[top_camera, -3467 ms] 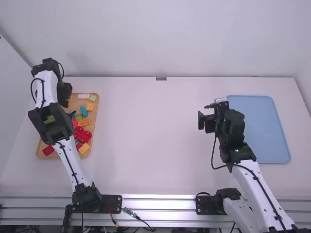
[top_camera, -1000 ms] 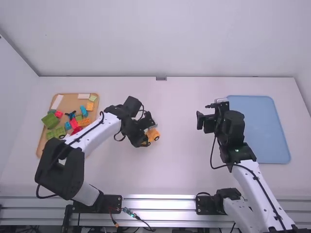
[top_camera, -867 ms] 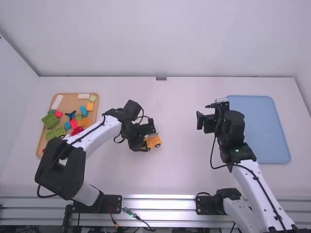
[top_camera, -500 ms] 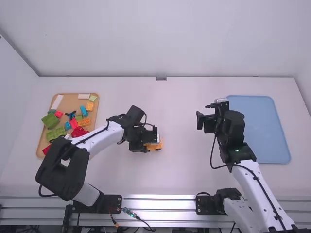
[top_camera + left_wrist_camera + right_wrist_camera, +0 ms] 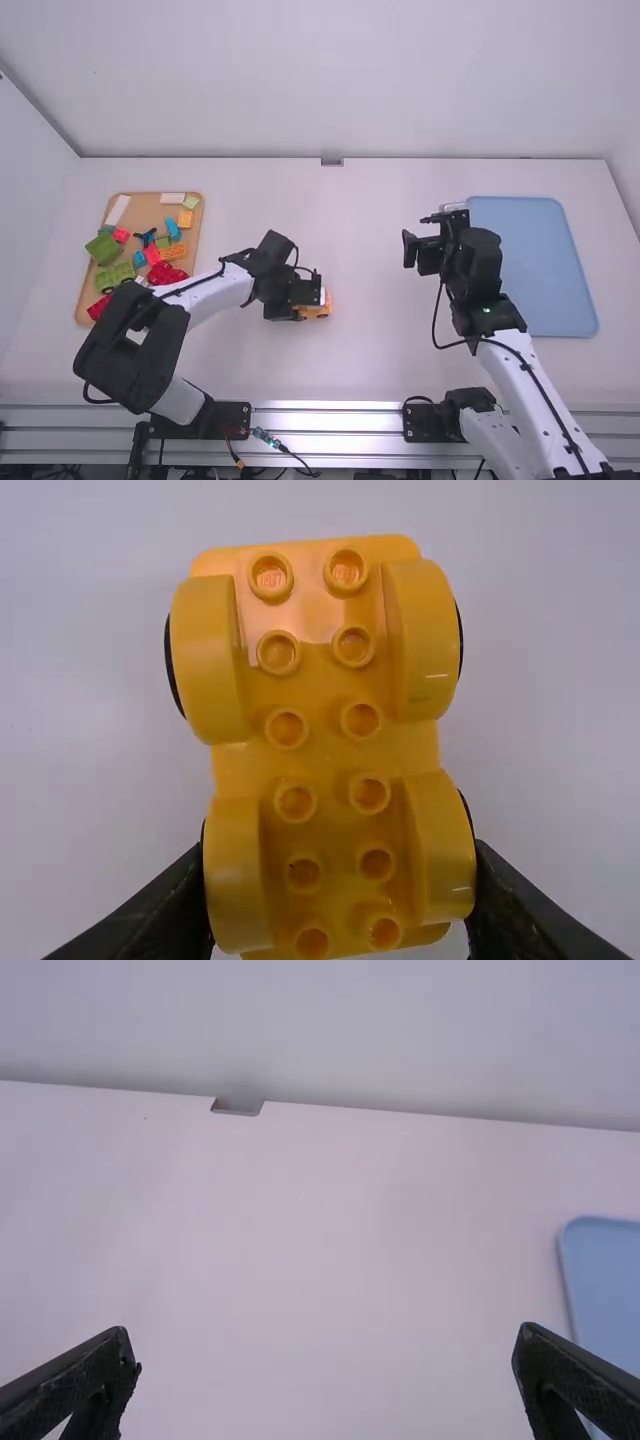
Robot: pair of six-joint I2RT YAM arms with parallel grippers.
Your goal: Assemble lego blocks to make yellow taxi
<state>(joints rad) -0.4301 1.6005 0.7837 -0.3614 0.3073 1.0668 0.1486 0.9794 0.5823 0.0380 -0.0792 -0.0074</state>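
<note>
Yellow wheeled base [image 5: 330, 750], one: over the surface [image 5: 400, 350], left of centre, clamped at its sides in the left end effector [image 5: 338, 880], which has swung from the tray [image 5: 148, 215], then edged toward the surface's near side; setting down seems next. Right end effector [image 5: 328, 1338]: fingers apart.

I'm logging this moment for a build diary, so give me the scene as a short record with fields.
left gripper: closed on the base, a finger at each side
car base: yellow, wheeled, over the table's middle area, rows of studs facing the left wrist camera with no block on those in sight
right gripper: fingers wide apart, nothing between them
loose blocks: red, green, blue, orange and white, in the brown tray on the left
blue tray: on the table's right side
taxi: unfinished, by the look of it
</note>
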